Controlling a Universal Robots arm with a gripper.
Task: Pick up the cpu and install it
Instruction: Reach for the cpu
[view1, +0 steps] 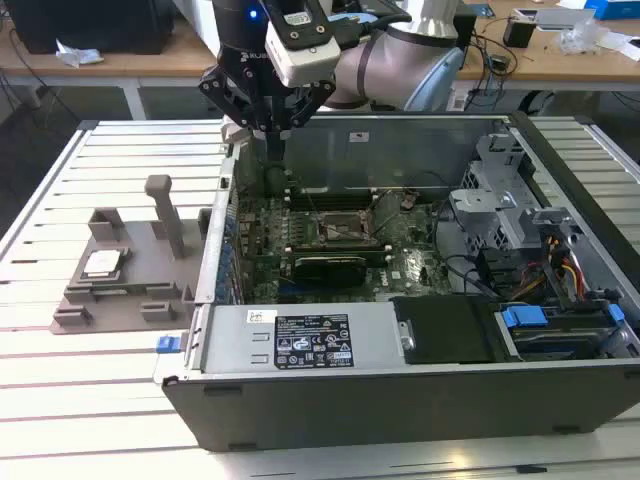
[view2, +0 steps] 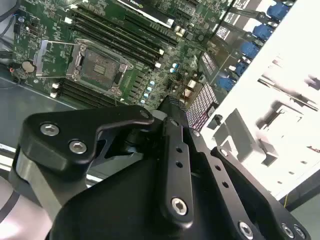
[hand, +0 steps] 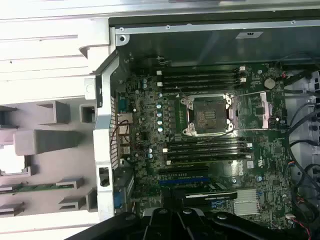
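computer case (view1: 300, 400), top open: free way down from above onto the socket (hand: 207, 116), its frame swung aside. memory sticks (hand: 200, 78) lie in low rows on two sides of the socket. long black card (hand: 210, 196) rises above the board past one row. drive cage (view1: 500, 190) and cables (view1: 560, 270) crowd the exterior view's right end. outside the case: cpu (view1: 103, 264) on grey fixture (view1: 120, 300), open above, with upright post (view1: 165, 212) just beside it. case wall (view1: 215, 250) stands between fixture and board.

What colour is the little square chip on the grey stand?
Silvery grey with a darker rim; the cpu shows best in the exterior view.
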